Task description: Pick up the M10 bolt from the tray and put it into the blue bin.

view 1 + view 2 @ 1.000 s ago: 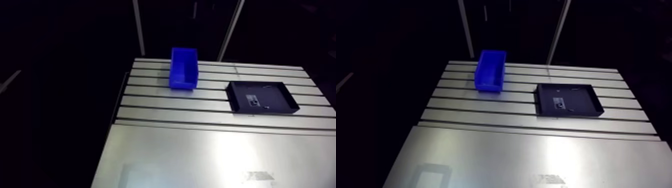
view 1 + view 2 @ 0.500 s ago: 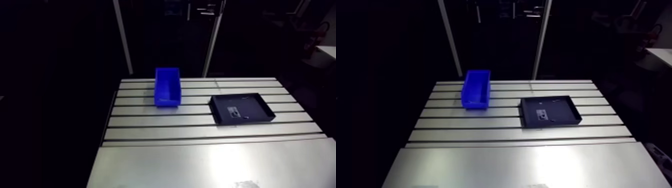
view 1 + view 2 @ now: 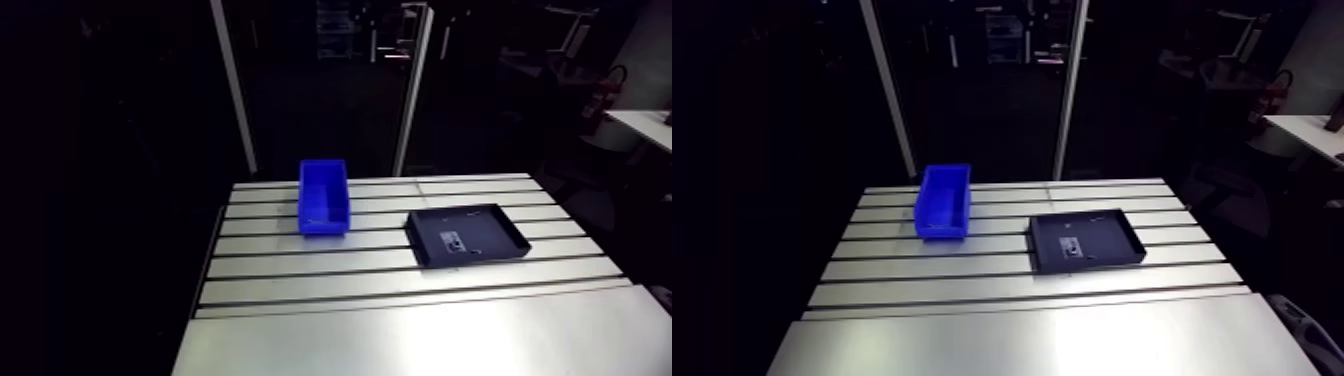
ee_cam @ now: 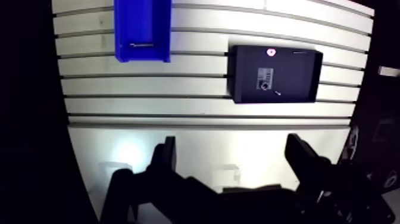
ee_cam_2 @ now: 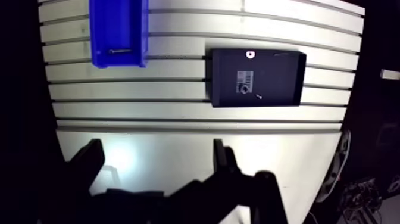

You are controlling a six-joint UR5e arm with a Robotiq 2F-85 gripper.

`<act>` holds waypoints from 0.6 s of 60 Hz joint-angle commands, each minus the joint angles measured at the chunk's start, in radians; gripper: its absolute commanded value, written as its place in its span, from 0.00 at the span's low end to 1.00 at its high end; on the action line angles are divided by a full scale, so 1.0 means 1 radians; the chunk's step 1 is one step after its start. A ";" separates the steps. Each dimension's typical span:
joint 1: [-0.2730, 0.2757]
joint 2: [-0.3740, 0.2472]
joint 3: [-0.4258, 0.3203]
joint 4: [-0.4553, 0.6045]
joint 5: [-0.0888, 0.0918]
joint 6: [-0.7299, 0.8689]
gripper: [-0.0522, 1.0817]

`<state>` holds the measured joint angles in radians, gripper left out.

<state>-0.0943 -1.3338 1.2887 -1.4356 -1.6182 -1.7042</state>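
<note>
With the tool (image 4: pixel 232 145) spread wide and empty well above the desk (image 4: pixel 178 113), what appears to be the M10 bolt (image 4: pixel 141 44) lies inside the blue bin (image 4: pixel 143 56), so any descent to the tray (image 4: pixel 297 77) risks seizing one of its small, unidentifiable parts instead.
</note>
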 commanded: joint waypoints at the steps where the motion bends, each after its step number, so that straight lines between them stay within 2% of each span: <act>1: -0.001 -0.009 0.005 0.001 0.002 0.004 0.05; 36: 0.001 -0.015 0.025 -0.001 -0.001 0.004 0.05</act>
<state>-0.0940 -1.3476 1.3117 -1.4364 -1.6167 -1.7006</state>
